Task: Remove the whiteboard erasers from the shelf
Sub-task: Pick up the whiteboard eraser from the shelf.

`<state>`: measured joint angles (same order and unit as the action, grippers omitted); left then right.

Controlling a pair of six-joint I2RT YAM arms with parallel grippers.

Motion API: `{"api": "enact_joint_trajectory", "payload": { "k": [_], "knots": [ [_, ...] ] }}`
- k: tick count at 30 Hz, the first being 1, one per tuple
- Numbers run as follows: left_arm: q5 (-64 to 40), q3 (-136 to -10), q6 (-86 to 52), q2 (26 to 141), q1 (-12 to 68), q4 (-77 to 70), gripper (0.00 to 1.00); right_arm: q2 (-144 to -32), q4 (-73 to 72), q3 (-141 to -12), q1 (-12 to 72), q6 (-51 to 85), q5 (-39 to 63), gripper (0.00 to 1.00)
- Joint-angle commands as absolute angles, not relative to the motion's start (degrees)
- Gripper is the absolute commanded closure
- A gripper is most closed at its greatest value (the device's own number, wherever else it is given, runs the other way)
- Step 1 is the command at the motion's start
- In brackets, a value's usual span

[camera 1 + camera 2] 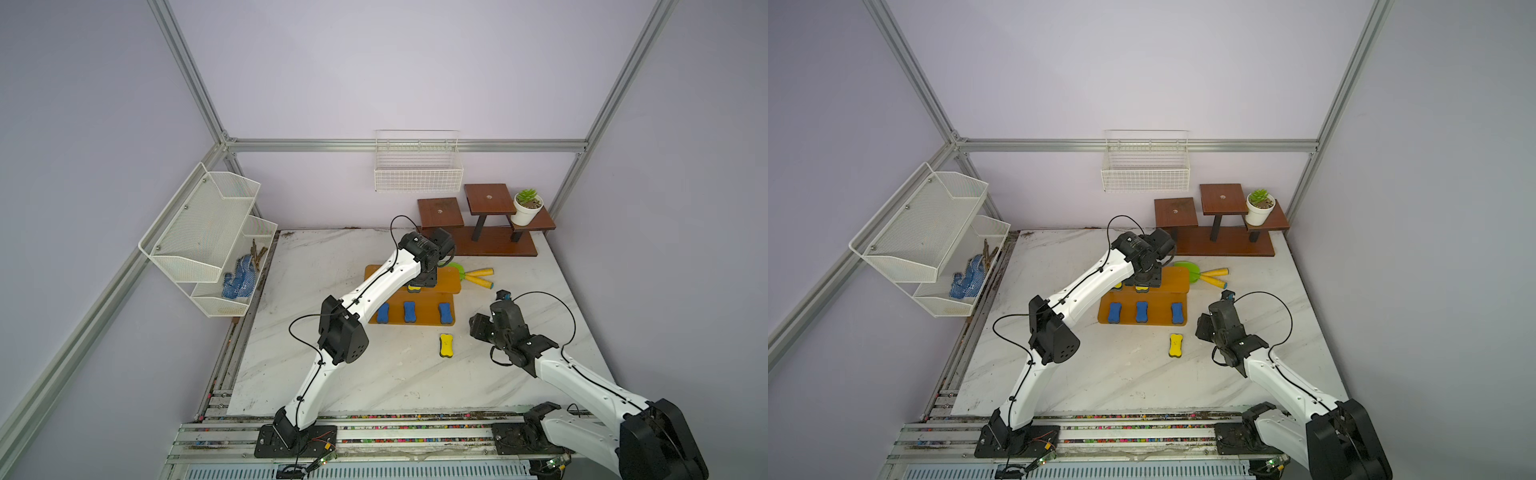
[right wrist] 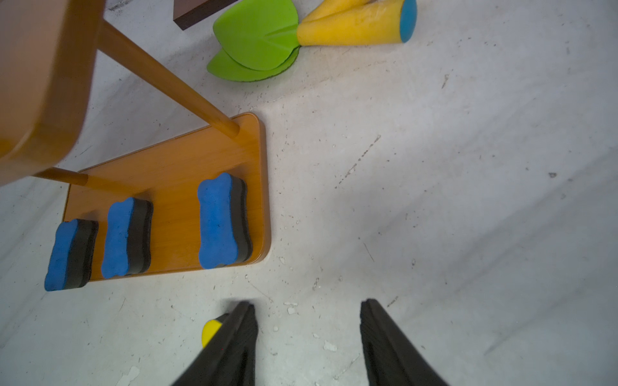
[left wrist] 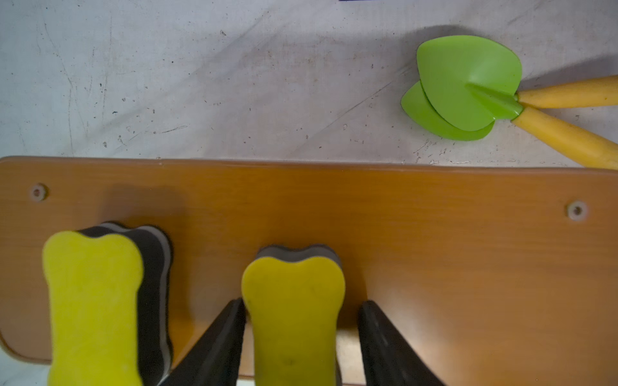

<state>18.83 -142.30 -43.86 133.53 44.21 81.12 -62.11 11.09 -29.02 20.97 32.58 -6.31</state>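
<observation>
Arm-hidden upper-step erasers, perhaps two

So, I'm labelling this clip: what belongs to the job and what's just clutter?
Job: yellow erasers, blue erasers, shelf, left gripper.
Clutter: green tool, dark stand, plant, wall baskets, gloves.

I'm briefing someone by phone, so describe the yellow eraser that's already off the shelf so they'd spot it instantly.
Start at the orange-brown two-step shelf in the middle of the white marble table. Just in front of its lower step, lying flat on the bare tabletop, is a bone-shaped yellow eraser. It is the only eraser off the shelf; the three blue erasers nearest it sit on the lower step.
</observation>
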Motion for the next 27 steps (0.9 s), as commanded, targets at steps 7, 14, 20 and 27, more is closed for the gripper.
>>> {"api": "enact_joint_trajectory", "payload": {
  "k": [7, 14, 20, 27],
  "knots": [
    [18.72, -142.84, -42.98, 132.82, 43.76, 80.47, 0.73, -61.22, 9.85, -28.74, 20.65, 31.82, -6.15, 0.45],
    [18.82, -140.58, -43.94, 128.68, 44.99, 81.11, 0.95, -60.63, 10.17, -29.05, 20.70, 31.51, -5.64, 0.45],
    [23.44, -128.11, -49.07, 116.41, 52.09, 81.00, 1.00, -58.74, 11.07, -28.96, 20.65, 30.76, -4.30, 0.46],
    [23.01, -100.17, -58.35, 101.81, 59.66, 71.75, 1.00, -51.13, 12.12, -27.21, 20.65, 29.52, -2.46, 0.46]
  ]
}}
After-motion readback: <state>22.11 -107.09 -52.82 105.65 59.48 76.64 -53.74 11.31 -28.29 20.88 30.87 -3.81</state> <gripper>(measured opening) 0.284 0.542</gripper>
